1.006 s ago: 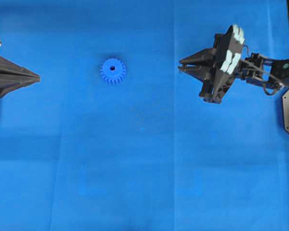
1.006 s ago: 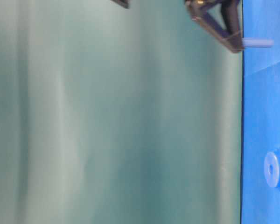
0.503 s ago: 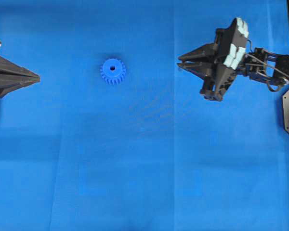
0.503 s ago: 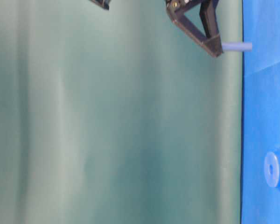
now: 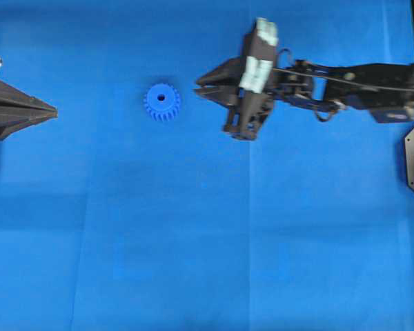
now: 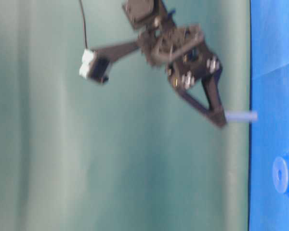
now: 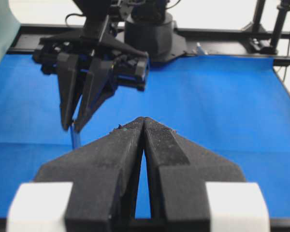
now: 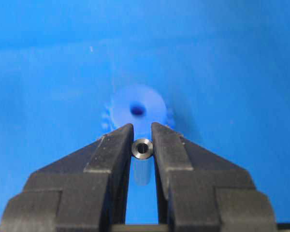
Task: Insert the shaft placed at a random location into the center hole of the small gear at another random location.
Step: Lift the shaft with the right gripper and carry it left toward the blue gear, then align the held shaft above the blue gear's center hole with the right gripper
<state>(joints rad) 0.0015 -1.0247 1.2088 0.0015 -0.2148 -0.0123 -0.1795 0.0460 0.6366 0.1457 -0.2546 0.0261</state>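
Under both arms, creased blue surface (image 5: pixel 193 227)

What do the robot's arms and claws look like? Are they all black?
Mostly black. The right gripper has pointed, wedge-shaped jaws, pale blocks on top and thin black cables along its arm. The left gripper has rough, grainy black jaws with white blocks behind them.

In the overhead view the shaft is hidden under the right gripper (image 5: pixel 201 85), and the left gripper (image 5: pixel 52 110) is cut off at the left edge. The table-level view is motion-blurred around the right arm; the small gear (image 6: pixel 284 174) is clipped by the right edge there. In the right wrist view, the gear's lower teeth sit behind the fingertips (image 8: pixel 117 140), and the gear is out of focus.
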